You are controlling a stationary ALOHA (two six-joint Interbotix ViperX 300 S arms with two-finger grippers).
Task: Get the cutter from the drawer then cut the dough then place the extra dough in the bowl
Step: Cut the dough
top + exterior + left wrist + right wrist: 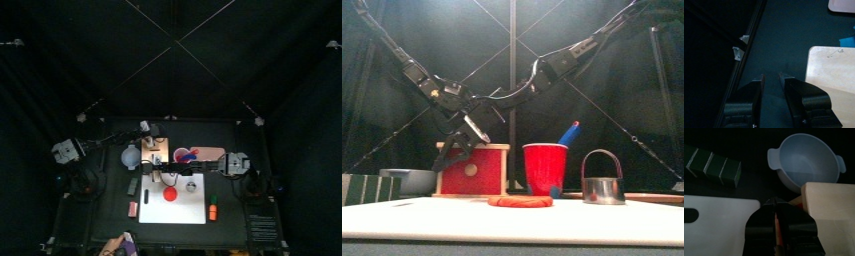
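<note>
The round metal cutter [603,180] stands on the white board [422,222], right of the flat red dough [520,201]. The wooden box [473,170] with its red drawer front stands behind the board; the drawer looks pushed in. My right gripper [774,203] reaches across from the right and hangs shut at the box's front top edge [474,130], holding nothing I can see. The blue-grey bowl [807,160] sits to the left of the box. My left gripper [772,82] hovers left of the box [834,70], its jaws slightly apart and empty.
A red cup [547,168] with a blue knife stands between the box and the cutter. The dark green sushi roll [712,163] lies left of the board. An orange toy [211,212] lies at the board's right edge.
</note>
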